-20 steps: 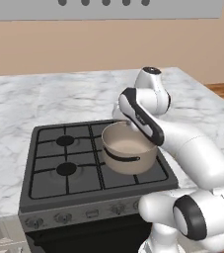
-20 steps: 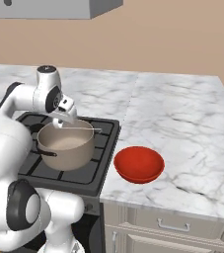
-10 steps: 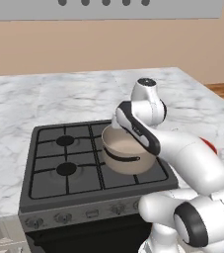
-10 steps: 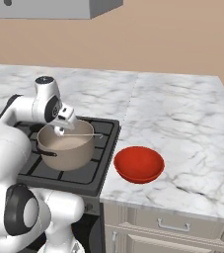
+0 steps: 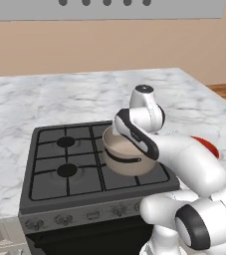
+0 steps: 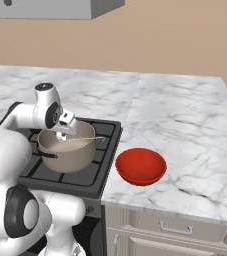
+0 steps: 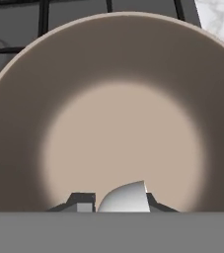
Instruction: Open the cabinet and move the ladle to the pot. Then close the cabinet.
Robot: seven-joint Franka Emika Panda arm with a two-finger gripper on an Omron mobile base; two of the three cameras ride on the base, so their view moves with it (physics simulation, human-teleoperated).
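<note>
Right now you are partway through the middle step, carrying the ladle (image 7: 126, 198) to the pot (image 6: 67, 148), and the hand sits directly over the pot's mouth. From the hand's own camera, the pot's pale inside spreads wide below, and a small silver piece of the ladle shows between the two dark fingertips. The gripper (image 7: 114, 202) is clenched on that silver piece. In the view from the right of the base, a thin silver rod, most likely the ladle's shaft, lies across the pot just beneath the hand. The pot stands on the near right burner of the black stove (image 5: 64, 164), its dark handle pointing toward the robot. A red bowl (image 6: 140, 166) rests on the marble counter (image 6: 185, 125) just to the right of the stove, apart from the pot. The cabinet is outside these views, so you cannot tell how its doors stand. Your next move, as I judge it, is to let go of the ladle so that it rests in the pot, then lift clear and turn back to shut the cabinet.
</note>
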